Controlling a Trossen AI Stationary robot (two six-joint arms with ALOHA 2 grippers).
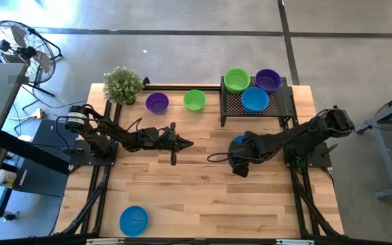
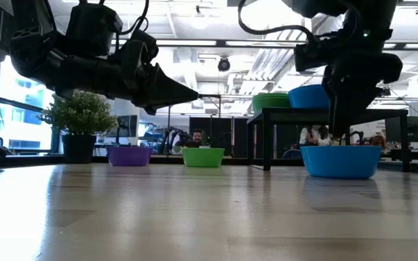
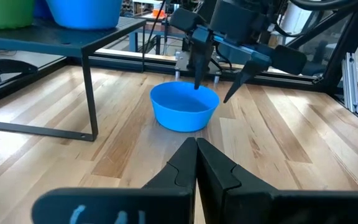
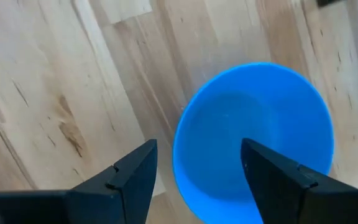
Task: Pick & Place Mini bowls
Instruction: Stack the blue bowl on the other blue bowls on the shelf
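A blue mini bowl (image 3: 184, 107) sits upright on its base on the table's right middle (image 1: 239, 141). My right gripper (image 4: 197, 149) is open and points down over the bowl's rim (image 4: 176, 155), with one finger over the inside and one outside. My left gripper (image 1: 189, 143) is shut, holds nothing and hovers level above the table's middle, pointing at that bowl. A purple bowl (image 1: 156, 103) and a green bowl (image 1: 194, 100) stand near the far edge. Green (image 1: 237, 79), purple (image 1: 267, 79) and blue (image 1: 255, 99) bowls rest on the black mesh rack (image 1: 278, 109). Another blue bowl (image 1: 133, 220) lies near the near edge.
A potted plant (image 1: 122, 84) stands at the far left corner. The rack stands on thin legs (image 3: 89, 93) just beyond the right gripper. Bare wood lies between the two grippers and toward the near edge. People sit in the room behind the table (image 2: 197, 136).
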